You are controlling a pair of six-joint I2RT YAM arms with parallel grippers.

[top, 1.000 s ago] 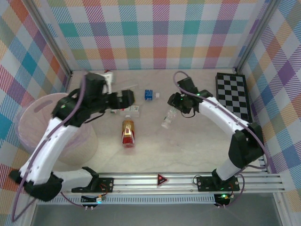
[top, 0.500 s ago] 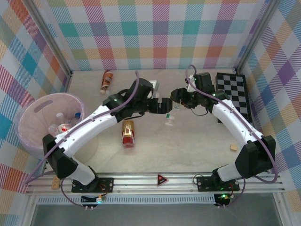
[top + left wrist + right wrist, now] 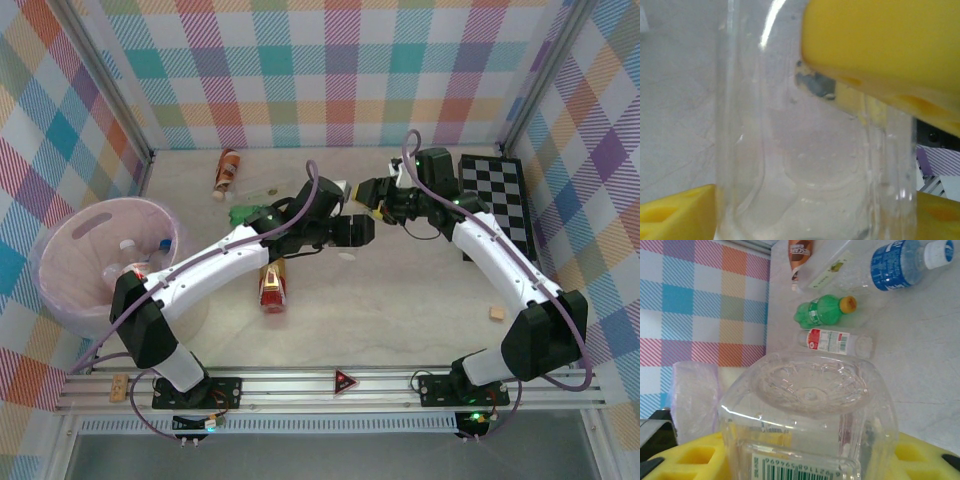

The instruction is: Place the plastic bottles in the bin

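Note:
My left gripper [image 3: 357, 231] reaches to the table's middle and is closing on a clear bottle [image 3: 810, 150] between its yellow fingers [image 3: 880, 45]. A pale end of that bottle [image 3: 347, 257] pokes out below the gripper in the top view. Just behind it, my right gripper [image 3: 370, 189] is shut on that same clear square bottle with a barcode label [image 3: 810, 405], its base pointing left. The pink-lilac bin [image 3: 60, 240] stands at the left with several bottles [image 3: 130, 265] inside. A red-gold bottle [image 3: 272, 285] lies at the centre. At the back lie green [image 3: 822, 312], blue-labelled [image 3: 902, 260], red-labelled [image 3: 835, 340] and brown [image 3: 228, 170] bottles.
The black-and-white checkerboard [image 3: 495, 205] lies at the back right beside the right arm. A small tan block [image 3: 495, 313] sits near the front right. Checked walls close in the table on three sides, and the two grippers are nearly touching.
The left arm swung from near the bin across to the centre and is closing on a clear bottle there. The right gripper lifted back toward the rear wall.

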